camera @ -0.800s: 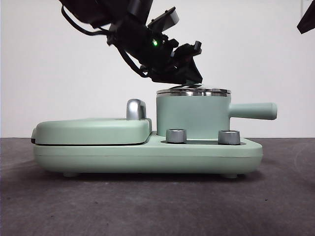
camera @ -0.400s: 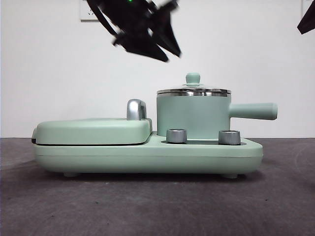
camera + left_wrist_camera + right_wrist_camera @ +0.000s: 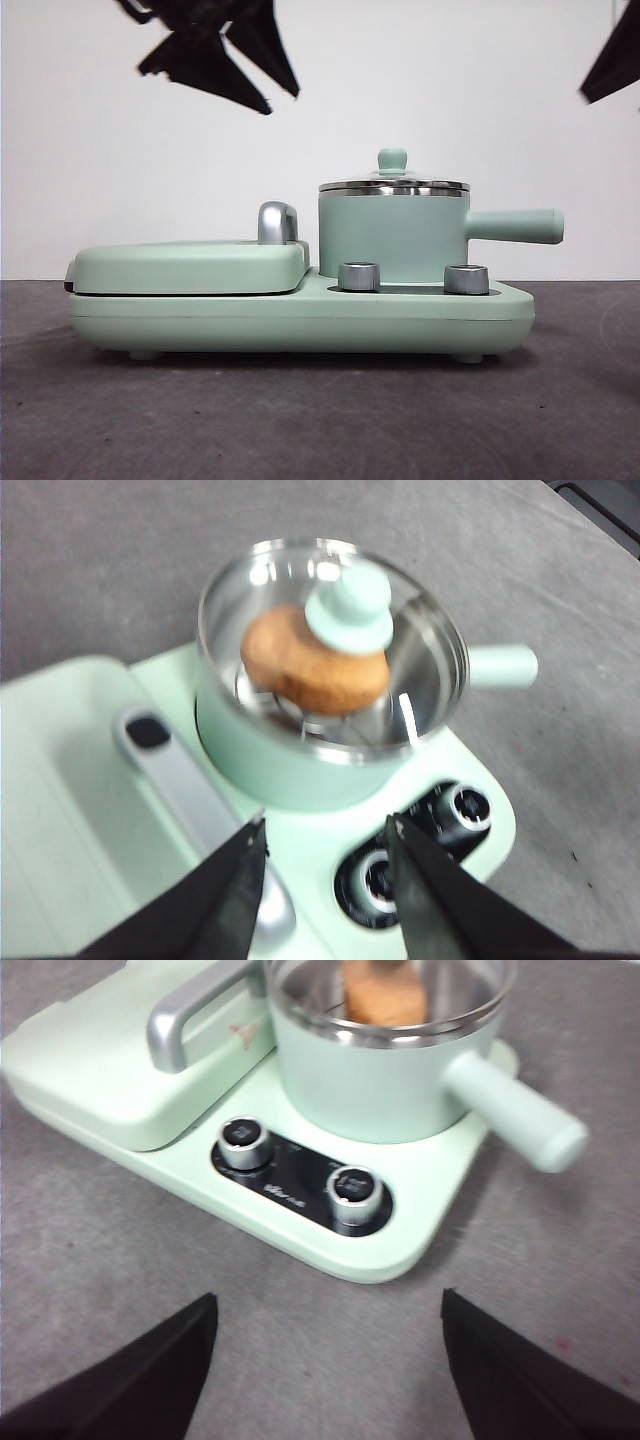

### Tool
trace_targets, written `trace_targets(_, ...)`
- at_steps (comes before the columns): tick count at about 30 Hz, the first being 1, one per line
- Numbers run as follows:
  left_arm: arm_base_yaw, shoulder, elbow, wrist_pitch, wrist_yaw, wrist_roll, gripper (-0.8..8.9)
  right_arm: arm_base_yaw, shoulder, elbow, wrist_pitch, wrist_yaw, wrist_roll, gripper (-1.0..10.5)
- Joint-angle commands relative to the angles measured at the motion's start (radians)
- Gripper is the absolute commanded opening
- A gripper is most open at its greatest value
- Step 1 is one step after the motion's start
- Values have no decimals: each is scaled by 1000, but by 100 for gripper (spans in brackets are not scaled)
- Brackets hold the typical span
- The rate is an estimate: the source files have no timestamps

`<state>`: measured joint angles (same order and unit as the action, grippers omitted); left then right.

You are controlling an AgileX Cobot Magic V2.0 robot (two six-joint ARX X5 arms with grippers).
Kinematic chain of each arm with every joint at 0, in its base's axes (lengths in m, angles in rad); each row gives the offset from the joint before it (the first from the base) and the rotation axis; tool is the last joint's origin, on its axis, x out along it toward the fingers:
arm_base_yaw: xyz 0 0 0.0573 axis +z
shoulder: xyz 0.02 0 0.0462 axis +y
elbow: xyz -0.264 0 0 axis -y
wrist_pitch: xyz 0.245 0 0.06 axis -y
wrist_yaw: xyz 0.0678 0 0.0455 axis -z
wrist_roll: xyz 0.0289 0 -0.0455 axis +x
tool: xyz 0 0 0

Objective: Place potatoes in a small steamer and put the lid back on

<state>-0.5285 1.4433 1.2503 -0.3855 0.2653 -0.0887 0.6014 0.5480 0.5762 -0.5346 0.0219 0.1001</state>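
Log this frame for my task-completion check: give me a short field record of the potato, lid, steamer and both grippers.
potato: inside the steamer, seen through the glass
lid: seated on the steamer rim, knob up
steamer: on the cooker base, side handle pointing away from the griddle
left gripper: open, empty, raised above the appliance
right gripper: open, empty, over the table in front of the knobs
task state: appears done

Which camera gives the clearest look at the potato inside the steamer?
The left wrist view: it looks down through the glass lid at the potato resting in the steamer. The right wrist view crops it to an orange sliver; the front view shows none of it.
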Motion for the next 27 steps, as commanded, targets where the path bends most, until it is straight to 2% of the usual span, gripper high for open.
trace_targets(1,-5,-82,-133,65,4,-37,194,5,61,5,67,-33,-14,348)
trace_targets(6,-5,-285,-389,124,-8,-96,194,5,184,7,201,-85,-14,348)
trace_targets(11,-5,-477,-543,103,-50,-145,194,5,299,18,293,-132,-15,348)
trace_targets(17,-5,-641,-592,29,-90,-169,191,5,396,45,335,-154,-15,348)
trace_targets(23,-6,-688,-592,-14,-89,-159,184,5,398,46,346,-158,-6,348)
trace_targets(24,-6,-691,-592,-16,-89,-159,156,5,391,46,345,-156,-5,328)
trace_targets(25,-6,-692,-592,-17,-89,-159,62,5,386,46,347,-153,-5,242)
trace_targets(26,-6,-692,-592,-17,-89,-161,2,5,382,46,349,-153,-4,105)
trace_targets(27,-6,-692,-592,-10,-89,-158,8,5,378,46,352,-153,-7,-11)
